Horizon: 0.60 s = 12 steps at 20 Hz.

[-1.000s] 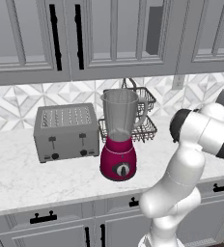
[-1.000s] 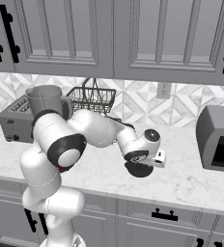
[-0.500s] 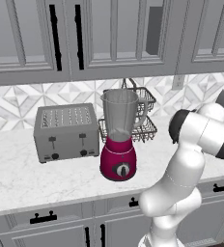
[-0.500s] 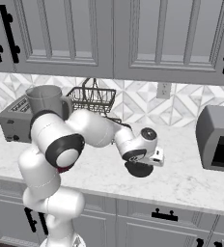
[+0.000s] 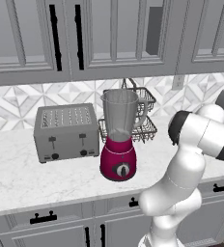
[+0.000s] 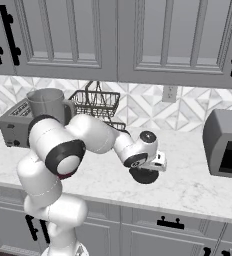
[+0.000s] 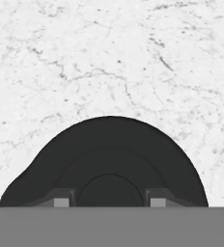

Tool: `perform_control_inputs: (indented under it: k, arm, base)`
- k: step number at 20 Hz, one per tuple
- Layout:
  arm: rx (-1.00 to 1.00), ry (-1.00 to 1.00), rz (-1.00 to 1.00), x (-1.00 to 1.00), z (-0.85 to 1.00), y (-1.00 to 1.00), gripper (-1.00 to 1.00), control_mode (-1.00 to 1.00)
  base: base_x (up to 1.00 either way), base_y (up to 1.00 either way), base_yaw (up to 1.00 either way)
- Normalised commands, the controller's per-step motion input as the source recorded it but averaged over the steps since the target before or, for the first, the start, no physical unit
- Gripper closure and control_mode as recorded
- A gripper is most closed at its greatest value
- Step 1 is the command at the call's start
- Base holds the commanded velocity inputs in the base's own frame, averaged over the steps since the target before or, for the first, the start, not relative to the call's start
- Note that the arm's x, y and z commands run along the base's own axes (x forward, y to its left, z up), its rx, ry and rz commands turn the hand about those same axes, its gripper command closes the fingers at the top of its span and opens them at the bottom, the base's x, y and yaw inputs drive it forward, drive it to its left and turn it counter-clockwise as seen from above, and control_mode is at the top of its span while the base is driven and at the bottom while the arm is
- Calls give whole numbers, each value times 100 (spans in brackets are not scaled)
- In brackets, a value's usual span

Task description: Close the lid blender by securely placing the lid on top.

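Note:
The blender (image 5: 119, 140) stands on the counter with its magenta base, black dial and clear grey jar, whose top is uncovered; its jar (image 6: 47, 102) rises behind my arm in the right base view. The lid (image 6: 144, 176), a flat black disc, lies on the marble well to the blender's right. My gripper (image 6: 145, 169) points straight down onto it. In the hand view the lid (image 7: 109, 140) has a raised round knob at its centre. My gripper (image 7: 109, 200) has a fingertip just clear of each side of that knob.
A grey two-knob toaster (image 5: 65, 131) sits left of the blender. A wire basket (image 5: 143, 116) stands behind it against the tiled wall. A boxy grey appliance (image 6: 228, 145) occupies the counter's right end. Bare marble counter (image 6: 188, 182) surrounds the lid.
The fingers are still open around the lid's knob. The arm and hand have shifted slightly left over the lid in the right base view.

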Motion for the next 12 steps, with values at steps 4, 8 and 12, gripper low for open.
perform_control_inputs:
  k: [4, 8, 12]
  arm:
    - [0, 1, 0, 0, -6, 1, 100, -100]
    - [0, -3, 0, -10, 0, 0, 100, -100]
    - [0, -19, 2, -34, 8, 1, 100, -100]
  base:
    - [0, 0, 0]
    - [0, 0, 0]
    - [0, 0, 0]
